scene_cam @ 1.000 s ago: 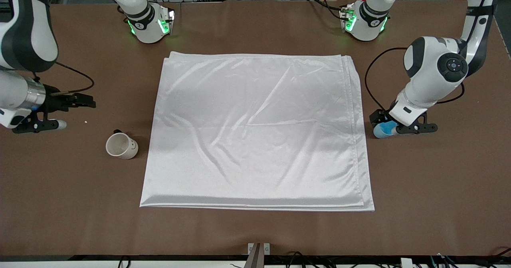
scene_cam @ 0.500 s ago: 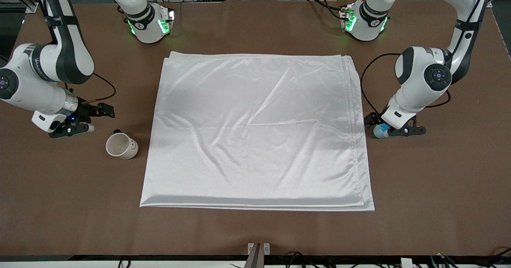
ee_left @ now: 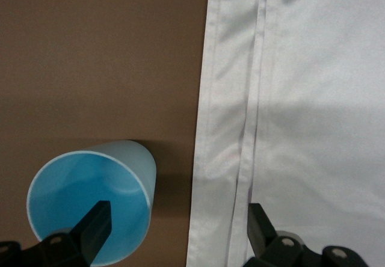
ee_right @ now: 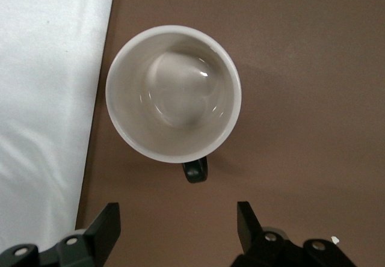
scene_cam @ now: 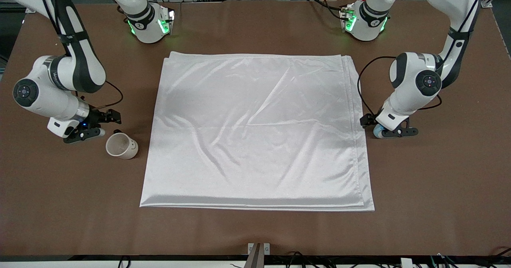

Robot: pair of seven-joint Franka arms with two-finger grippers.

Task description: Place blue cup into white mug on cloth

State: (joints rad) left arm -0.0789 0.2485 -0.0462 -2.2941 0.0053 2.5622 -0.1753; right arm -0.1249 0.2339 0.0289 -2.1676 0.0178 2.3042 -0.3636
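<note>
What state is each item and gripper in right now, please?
blue cup: upright on the table beside the cloth, empty.
white mug: upright on the table beside the cloth, empty.
cloth: folded flat, wrinkled, nothing on it.
left gripper: open, over the blue cup's rim and cloth edge.
right gripper: open, beside the white mug's handle.

One blue cup (ee_left: 90, 204), one white mug (scene_cam: 121, 146), one cloth (scene_cam: 255, 132), and two arms on the table (scene_cam: 255, 232).
</note>
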